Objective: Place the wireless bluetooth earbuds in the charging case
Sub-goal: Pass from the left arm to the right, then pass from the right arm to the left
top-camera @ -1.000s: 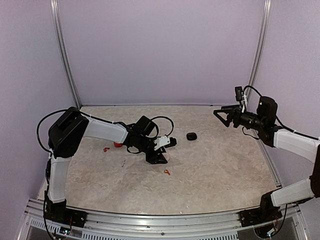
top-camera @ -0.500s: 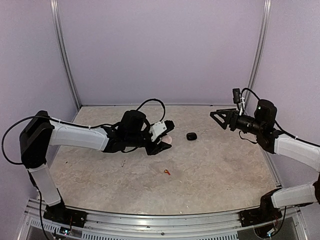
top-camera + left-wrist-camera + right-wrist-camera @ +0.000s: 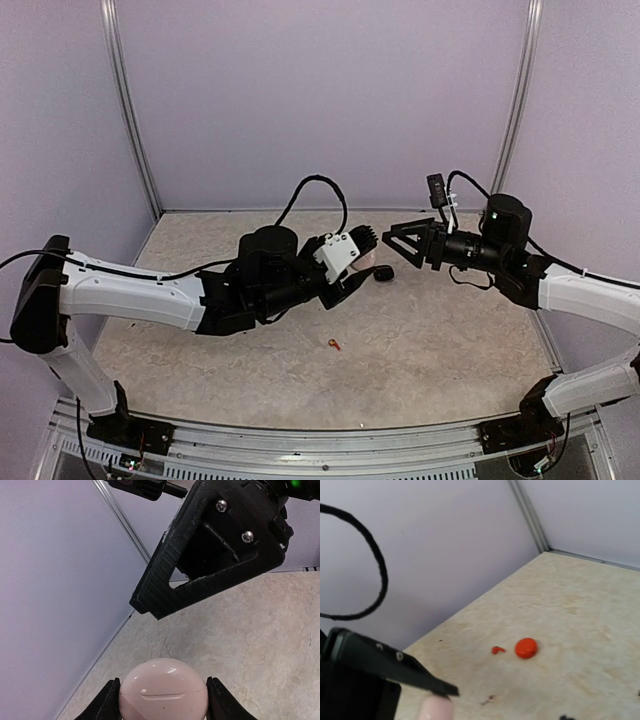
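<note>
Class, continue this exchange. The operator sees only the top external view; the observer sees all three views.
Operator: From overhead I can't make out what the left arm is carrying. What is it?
Observer: A pale round case, lid closed, clamped between the left fingers.
Operator: Has the right arm taken hold of it?
Observer: No. In the left wrist view, one of the right fingers hangs above the case, apart from it.
Operator: What is hidden behind the left arm?
Observer: The right wrist view shows a red-orange round case on the table, with a red-orange earbud beside it.
</note>
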Robot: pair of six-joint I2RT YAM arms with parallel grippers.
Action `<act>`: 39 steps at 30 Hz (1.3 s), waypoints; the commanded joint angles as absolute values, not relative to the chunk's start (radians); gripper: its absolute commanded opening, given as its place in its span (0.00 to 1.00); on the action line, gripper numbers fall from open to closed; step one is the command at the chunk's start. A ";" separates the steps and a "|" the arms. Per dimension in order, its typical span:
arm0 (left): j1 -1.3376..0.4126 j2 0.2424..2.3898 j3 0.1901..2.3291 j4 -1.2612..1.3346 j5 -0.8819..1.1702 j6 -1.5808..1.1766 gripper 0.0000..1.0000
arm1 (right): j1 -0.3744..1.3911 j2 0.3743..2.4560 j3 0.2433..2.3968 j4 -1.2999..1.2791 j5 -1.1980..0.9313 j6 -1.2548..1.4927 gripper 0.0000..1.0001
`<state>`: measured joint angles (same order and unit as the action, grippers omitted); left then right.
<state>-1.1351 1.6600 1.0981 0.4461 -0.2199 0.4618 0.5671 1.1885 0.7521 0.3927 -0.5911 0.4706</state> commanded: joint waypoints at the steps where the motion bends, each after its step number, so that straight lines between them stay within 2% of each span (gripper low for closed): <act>1: -1.164 1.652 1.108 0.516 -0.330 0.522 0.52 | 0.621 1.213 0.798 0.366 -0.564 0.459 0.65; 12: -1.199 1.630 1.093 0.576 -0.372 0.548 0.52 | 0.705 1.258 0.804 0.372 -0.540 0.453 0.56; 21: -1.218 1.612 1.076 0.602 -0.390 0.566 0.53 | 0.709 1.258 0.808 0.379 -0.540 0.457 0.33; 24: -1.218 1.611 1.075 0.606 -0.397 0.568 0.54 | 0.709 1.259 0.813 0.374 -0.553 0.454 0.28; 33: -1.218 1.599 1.056 0.618 -0.401 0.574 0.72 | 0.709 1.242 0.846 0.307 -0.528 0.404 0.19; 39: -1.218 1.536 0.999 0.600 -0.367 0.550 0.88 | 0.705 1.225 0.884 0.223 -0.503 0.330 0.17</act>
